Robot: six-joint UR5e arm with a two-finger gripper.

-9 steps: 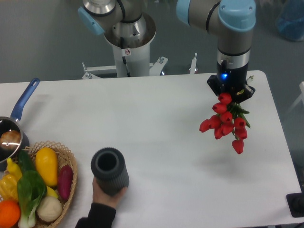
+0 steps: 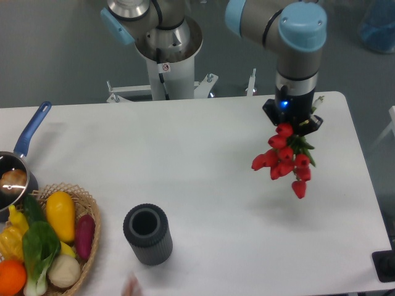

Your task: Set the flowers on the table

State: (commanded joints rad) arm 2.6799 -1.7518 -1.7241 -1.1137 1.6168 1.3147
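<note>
Flowers (image 2: 284,157) look like plastic, glossy red buds, matt green leaves. Gripper (image 2: 292,125) black matt plastic. Vase (image 2: 147,234) dark grey, ribbed, matt. Table (image 2: 185,160) smooth white, slight sheen. Basket (image 2: 86,206) woven wicker, rough. Pot (image 2: 13,176) shiny metal, blue glossy handle. Vegetables (image 2: 43,237) smooth, glossy plastic.

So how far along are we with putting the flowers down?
Done: the flowers are out of the dark vase. In hand: the gripper holds the bunch, blooms hanging, above the table. Left: lower, lay them on the surface, open the fingers.
</note>
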